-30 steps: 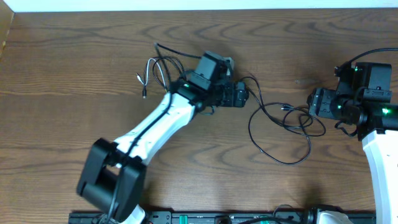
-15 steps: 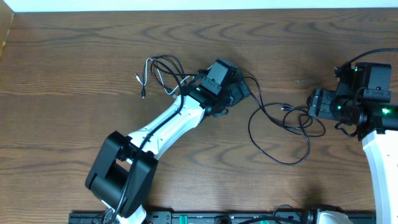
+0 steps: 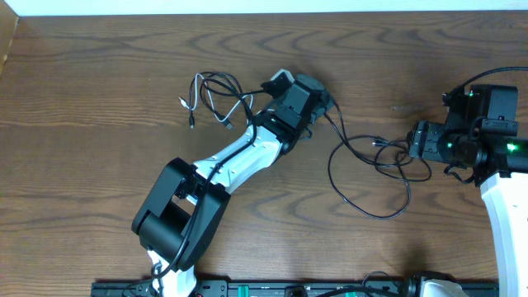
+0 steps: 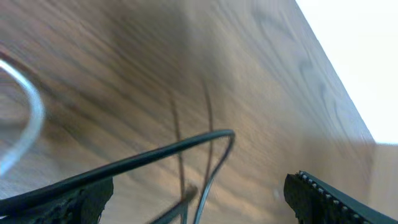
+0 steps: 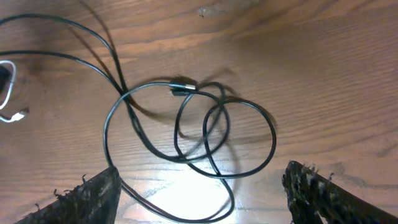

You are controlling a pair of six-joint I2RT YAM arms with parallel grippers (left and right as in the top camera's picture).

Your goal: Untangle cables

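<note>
Two robot arms reached over a dark wooden table (image 3: 99, 165). The left gripper (image 4: 199, 190) sat near the middle of the table, toward the far edge, its fingers spread wide with nothing pinched between them. The black cable (image 3: 331, 172) crossed that gap lifted off the wood. It ran by the left fingertip (image 4: 81, 199), then bent sharply downward; whether it touched the fingertip could not be told. From that gripper the black cable ran right across the table and lay in several overlapping loops, its small plug (image 5: 181, 88) among them. The right gripper (image 5: 199, 186) hung over those loops, also spread wide and holding nothing. The white cable (image 4: 38, 112) showed clearly on the table, left of the left gripper, and as a pale, blurred arc in the left wrist camera. A snarl of thin wires (image 3: 208, 92) lay on the table just left of the left gripper.
</note>
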